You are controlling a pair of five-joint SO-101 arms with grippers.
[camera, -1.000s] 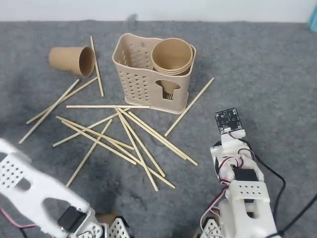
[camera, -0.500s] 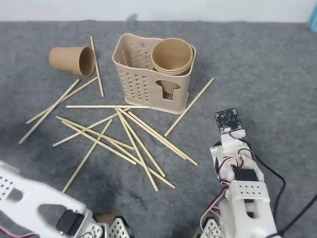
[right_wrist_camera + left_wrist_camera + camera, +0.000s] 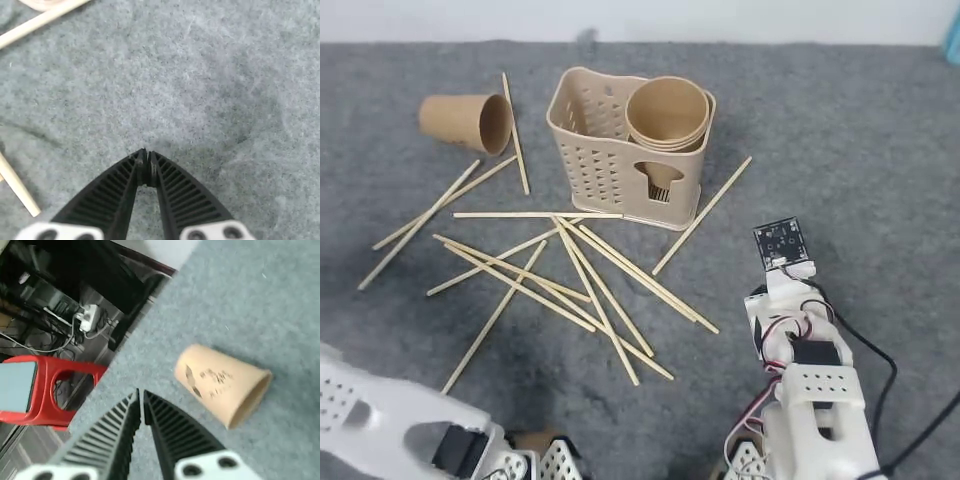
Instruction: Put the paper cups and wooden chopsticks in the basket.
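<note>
A beige perforated basket (image 3: pixel 600 150) stands at the back of the grey mat, with stacked paper cups (image 3: pixel 667 112) nested in its right end. One loose paper cup (image 3: pixel 466 122) lies on its side to the basket's left, its mouth toward the basket; the same cup (image 3: pixel 222 385) lies ahead of my left gripper (image 3: pixel 140 396), which is shut and empty. Several wooden chopsticks (image 3: pixel 555 278) lie scattered in front of the basket. My right gripper (image 3: pixel 147 156) is shut and empty over bare mat, with a chopstick (image 3: pixel 44 19) farther off. The right arm (image 3: pixel 798 350) sits at the front right.
The left arm's white body (image 3: pixel 380 415) fills the front left corner. A lone chopstick (image 3: pixel 703 214) leans out to the right of the basket. A red stool (image 3: pixel 45 390) and cables stand off the table's edge beyond the loose cup.
The left arm has lifted and back toward the front left corner. The right arm, basket, cups and chopsticks have not moved.
</note>
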